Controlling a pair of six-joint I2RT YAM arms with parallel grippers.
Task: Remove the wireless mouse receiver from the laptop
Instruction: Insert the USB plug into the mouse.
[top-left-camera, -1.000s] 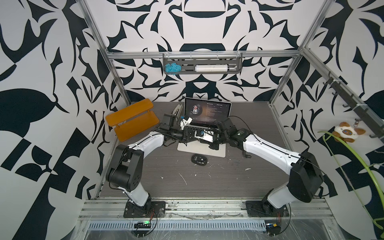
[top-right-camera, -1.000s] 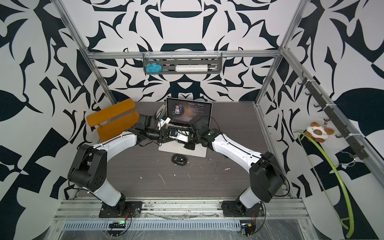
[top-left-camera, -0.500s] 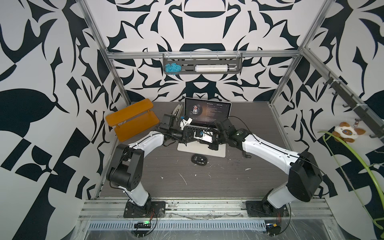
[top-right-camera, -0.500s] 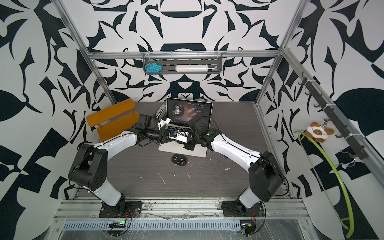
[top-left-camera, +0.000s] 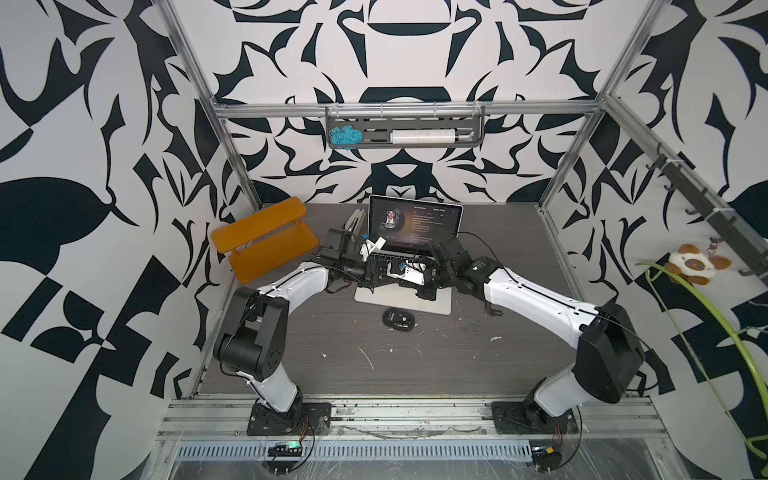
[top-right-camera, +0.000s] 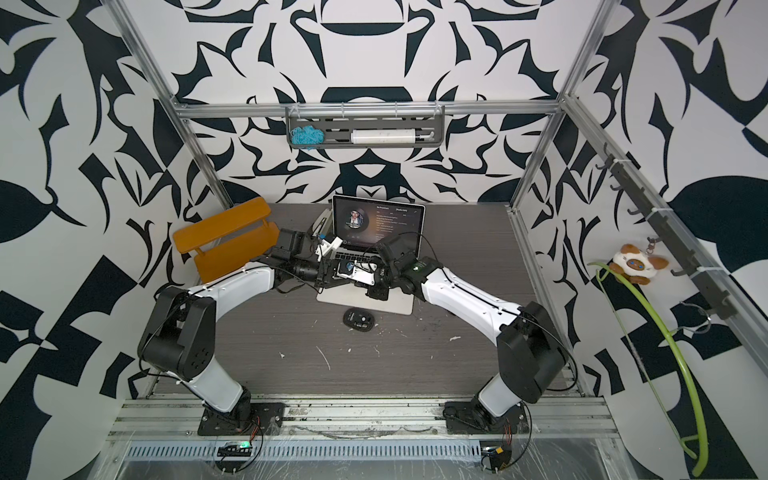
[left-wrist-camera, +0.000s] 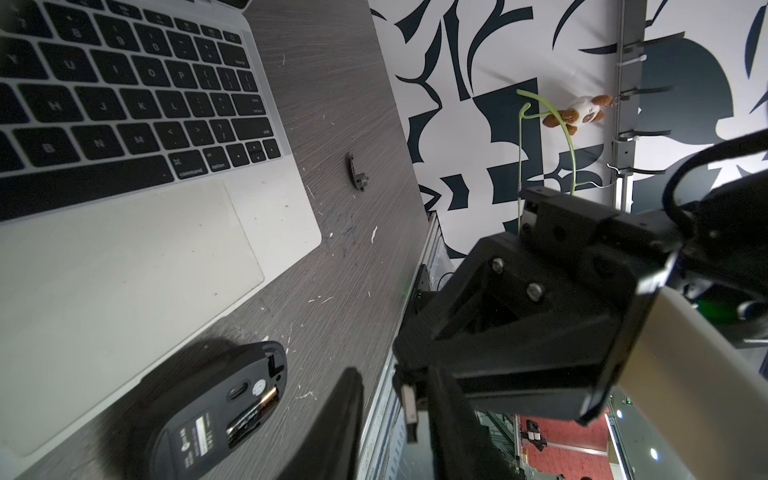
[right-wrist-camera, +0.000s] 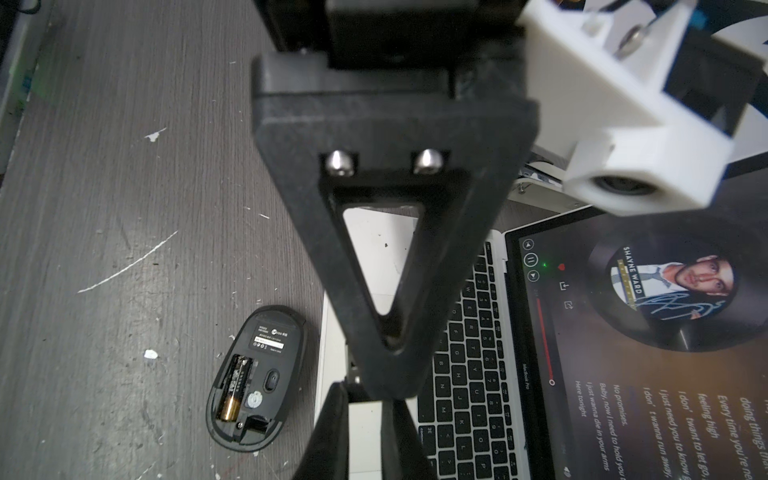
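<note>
receiver, seemingly pinched by right claw; within parted left claw

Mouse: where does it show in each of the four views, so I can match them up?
Top view: mouse on the table, just in front of the laptop's front edge.
Top view: same spot, before the laptop.
Left wrist: underside up, off the laptop's front corner.
Right wrist: underside up, battery showing, beside the laptop.
Shared landmark: the laptop.
</note>
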